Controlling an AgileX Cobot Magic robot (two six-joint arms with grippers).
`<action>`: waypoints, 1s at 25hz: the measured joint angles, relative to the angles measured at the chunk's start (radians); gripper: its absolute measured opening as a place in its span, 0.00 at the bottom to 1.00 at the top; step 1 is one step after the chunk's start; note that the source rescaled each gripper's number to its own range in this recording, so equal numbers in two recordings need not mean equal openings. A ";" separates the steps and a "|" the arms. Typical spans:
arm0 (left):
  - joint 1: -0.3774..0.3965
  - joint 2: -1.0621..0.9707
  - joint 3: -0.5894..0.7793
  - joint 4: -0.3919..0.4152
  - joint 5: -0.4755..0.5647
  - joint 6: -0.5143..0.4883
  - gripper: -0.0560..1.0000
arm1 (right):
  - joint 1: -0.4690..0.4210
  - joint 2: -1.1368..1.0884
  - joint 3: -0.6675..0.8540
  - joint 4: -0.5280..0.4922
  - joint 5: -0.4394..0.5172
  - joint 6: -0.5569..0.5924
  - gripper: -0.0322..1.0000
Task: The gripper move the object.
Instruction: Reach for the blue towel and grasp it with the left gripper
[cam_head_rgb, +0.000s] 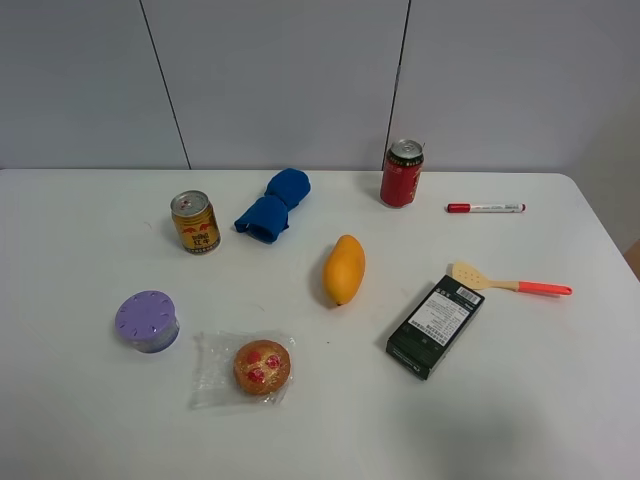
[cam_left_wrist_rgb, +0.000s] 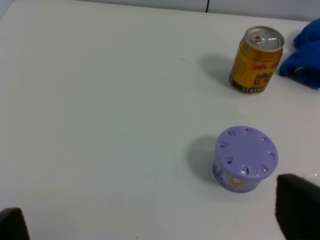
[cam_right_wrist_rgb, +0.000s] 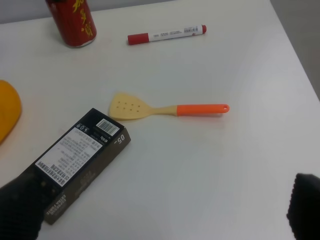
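Note:
The royal-blue cloth bundle (cam_head_rgb: 273, 205) lies on the white table (cam_head_rgb: 90, 420) at the back, between the yellow can (cam_head_rgb: 195, 222) and the red can (cam_head_rgb: 402, 173). Its edge also shows in the left wrist view (cam_left_wrist_rgb: 306, 55), beside the yellow can (cam_left_wrist_rgb: 256, 60). My left gripper (cam_left_wrist_rgb: 154, 216) is open and empty, hovering near the purple round container (cam_left_wrist_rgb: 245, 158), well short of the cloth. My right gripper (cam_right_wrist_rgb: 162, 207) is open and empty, short of the black box (cam_right_wrist_rgb: 75, 160). Neither arm shows in the exterior high view.
An orange-yellow mango (cam_head_rgb: 344, 269) lies mid-table. A black box (cam_head_rgb: 436, 325), a yellow spatula with an orange handle (cam_head_rgb: 505, 283) and a red marker (cam_head_rgb: 485, 208) are on the right. A purple container (cam_head_rgb: 147, 320) and a wrapped pastry (cam_head_rgb: 262, 367) are at the front left.

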 joint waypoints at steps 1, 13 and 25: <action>0.000 0.000 0.000 0.000 0.000 0.000 1.00 | 0.000 0.000 0.000 0.000 0.000 0.000 1.00; 0.000 0.000 0.000 0.000 0.000 0.000 1.00 | 0.000 0.000 0.000 0.000 0.000 0.000 1.00; 0.000 0.000 0.000 0.000 0.000 0.000 1.00 | 0.000 0.000 0.000 0.000 0.000 0.000 1.00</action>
